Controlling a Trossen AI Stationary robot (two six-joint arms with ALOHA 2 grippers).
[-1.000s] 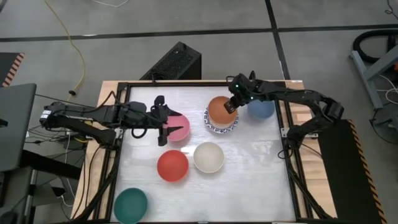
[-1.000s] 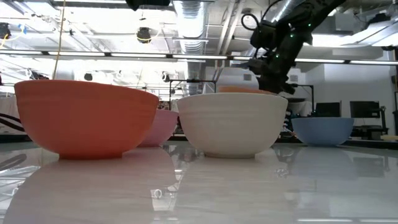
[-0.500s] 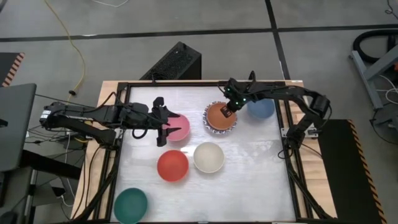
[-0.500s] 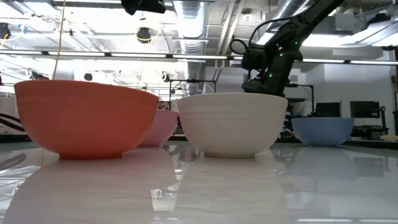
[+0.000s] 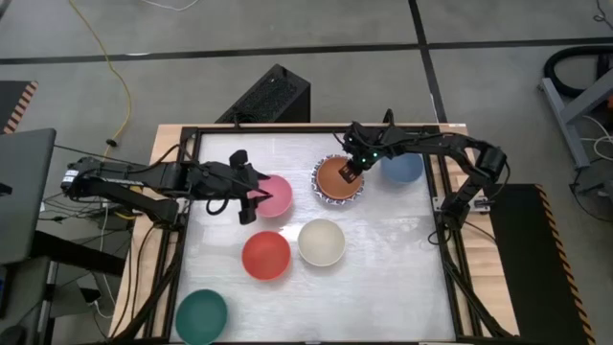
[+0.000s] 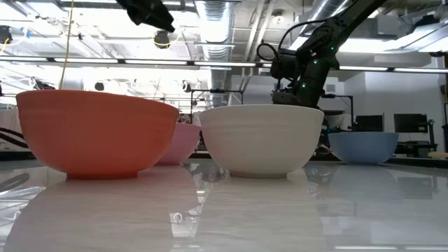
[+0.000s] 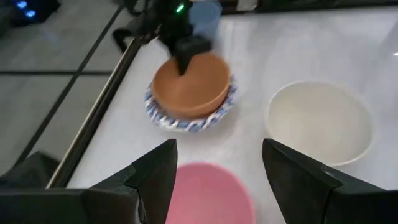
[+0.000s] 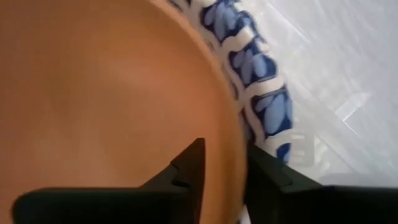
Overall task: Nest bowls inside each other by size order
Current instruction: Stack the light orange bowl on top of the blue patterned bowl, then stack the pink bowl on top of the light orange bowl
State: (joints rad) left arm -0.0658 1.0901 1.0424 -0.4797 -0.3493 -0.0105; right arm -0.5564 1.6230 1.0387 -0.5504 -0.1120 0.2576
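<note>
Right gripper (image 5: 352,171) opening around the rim of the plain round orange bowl (image 5: 336,176), one finger inside and one outside, arm stretched low from the table's right edge. Orange bowl seated inside the wider white bowl with the blue-patterned rim (image 7: 219,116). Left gripper (image 5: 251,195) spread wide, empty, hovering over the round pink bowl (image 5: 275,195), just left of the orange bowl.
</note>
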